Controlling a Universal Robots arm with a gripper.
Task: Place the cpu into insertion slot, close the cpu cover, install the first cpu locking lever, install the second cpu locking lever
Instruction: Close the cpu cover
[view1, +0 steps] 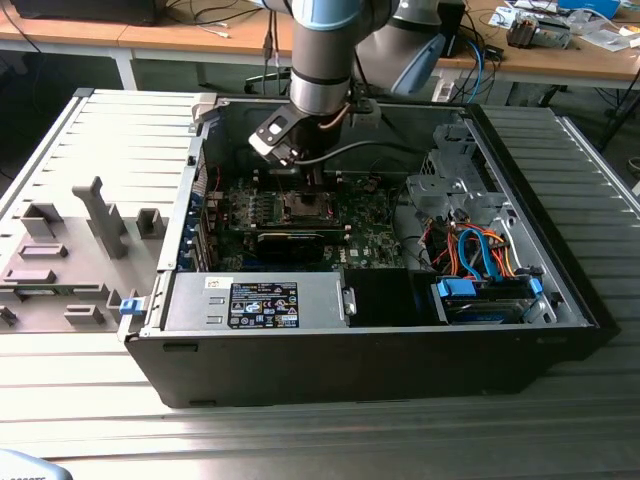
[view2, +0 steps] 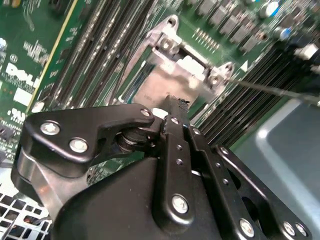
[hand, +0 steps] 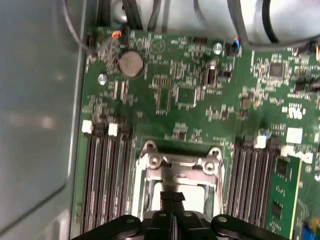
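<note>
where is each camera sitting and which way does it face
exterior view: off the arm, above and outside the open black computer case, looking down at the green motherboard; shows the grey robot arm and black gripper.
second wrist view: on the wrist, looking obliquely along the gripper at the thin silvery metal cpu cover.
first wrist view: on the wrist, facing the motherboard squarely; shows the gripper tips.
shared: both wrist views show the gripper at the cpu cover.

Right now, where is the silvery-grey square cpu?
In the first wrist view, the cpu sits in the silver-framed socket between the dark memory slots, right under the gripper.
</note>
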